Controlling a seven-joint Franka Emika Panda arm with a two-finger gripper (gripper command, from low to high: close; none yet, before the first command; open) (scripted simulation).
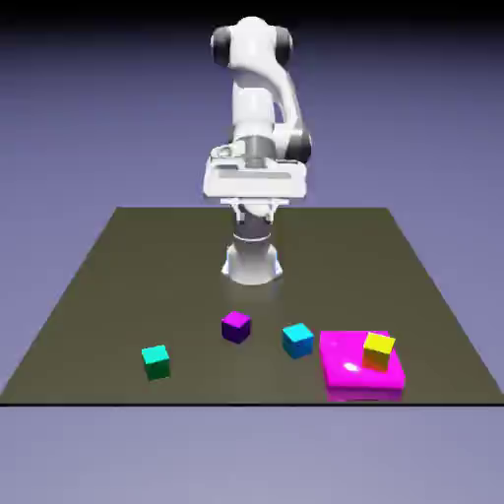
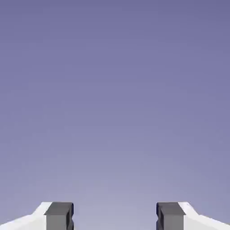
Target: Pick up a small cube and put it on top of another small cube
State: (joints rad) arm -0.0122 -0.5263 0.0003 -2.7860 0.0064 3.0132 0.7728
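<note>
Green-teal, the small cube sits alone on the dark desk toward the exterior view's left, near the front edge and well apart from everything else. To its right lie a purple cube and, just beyond that, a bluer cyan cube, the two close together but not touching. Farther right a flat magenta block carries the small yellow cube with orange shaded sides on its top, near the block's right side. The white arm is folded up high at the desk's far side, far from all the cubes. In the hand view the claw stands with its two grey fingertips wide apart and nothing between them; only the plain blue-violet backdrop fills that view.
</note>
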